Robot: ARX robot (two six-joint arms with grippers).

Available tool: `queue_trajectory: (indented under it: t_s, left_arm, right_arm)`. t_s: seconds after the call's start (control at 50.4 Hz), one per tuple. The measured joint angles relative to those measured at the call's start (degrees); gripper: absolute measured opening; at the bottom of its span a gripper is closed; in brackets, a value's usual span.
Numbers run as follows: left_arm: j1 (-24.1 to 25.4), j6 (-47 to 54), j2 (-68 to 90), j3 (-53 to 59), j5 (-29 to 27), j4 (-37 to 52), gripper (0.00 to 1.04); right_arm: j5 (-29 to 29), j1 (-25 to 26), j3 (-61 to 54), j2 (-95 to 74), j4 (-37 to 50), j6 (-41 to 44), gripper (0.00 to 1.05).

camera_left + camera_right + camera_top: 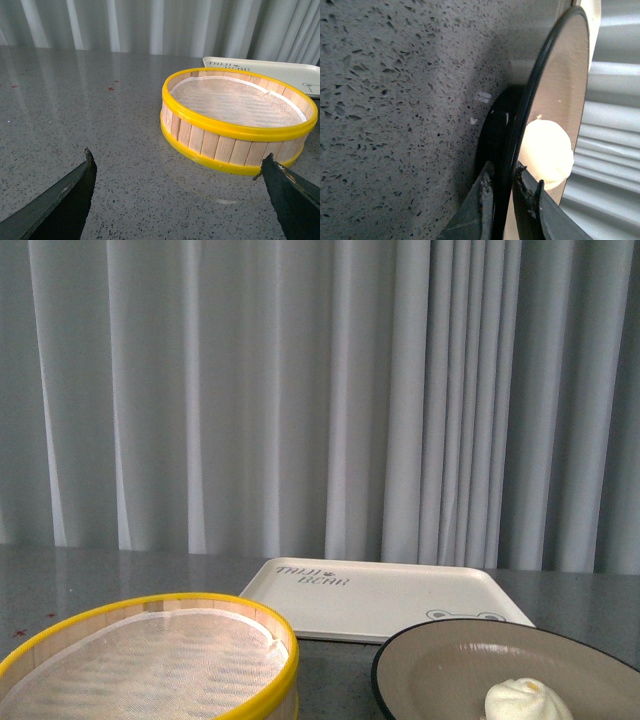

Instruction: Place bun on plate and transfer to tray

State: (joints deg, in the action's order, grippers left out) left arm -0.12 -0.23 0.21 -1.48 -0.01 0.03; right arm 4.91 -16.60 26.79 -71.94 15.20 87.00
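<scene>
Speckled bench (75, 100), bun (527, 701) sat twist-up on plate (440, 665), both cropped below, right fingers (481, 200) clamped on rim, left fingers (65, 197) apart.

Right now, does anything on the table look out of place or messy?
Nothing spilled or broken. The bun sits off-centre on the plate, near the rim the right fingers pinch. Tiny red specks mark the table.

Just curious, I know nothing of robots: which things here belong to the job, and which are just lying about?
Job: bun, plate, tray, right gripper pinching the plate's rim.
Lying about: basket; left gripper, open, holding nothing.
</scene>
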Motion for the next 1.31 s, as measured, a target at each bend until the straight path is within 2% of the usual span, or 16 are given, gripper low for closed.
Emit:
queue_trajectory:
  t_s: [0.059,0.317,0.595,0.892,1.13,1.309]
  left_arm:
    - [0.0,0.0,0.0,0.0,0.0,0.0,0.98]
    - [0.0,0.0,0.0,0.0,0.0,0.0,0.98]
    - [0.0,0.0,0.0,0.0,0.0,0.0,0.98]
    - [0.0,0.0,0.0,0.0,0.0,0.0,0.98]
    - [0.0,0.0,0.0,0.0,0.0,0.0,0.98]
    - [0.0,0.0,0.0,0.0,0.0,0.0,0.98]
  right_arm:
    - [0.2,0.5,-0.6,1.0,0.8,1.2,0.03]
    - [0.0,2.2,-2.1,2.5,4.3,4.3,0.03]
    - [-1.6,3.9,-0.1,0.5,17.6,7.4,0.03]
    - [6.2,7.2,11.5,-4.1,18.4,5.0,0.03]
    - [12.5,12.8,23.5,-15.2,17.3,0.3,0.03]
    - [15.2,15.7,29.5,-21.5,15.7,0.5,0.03]
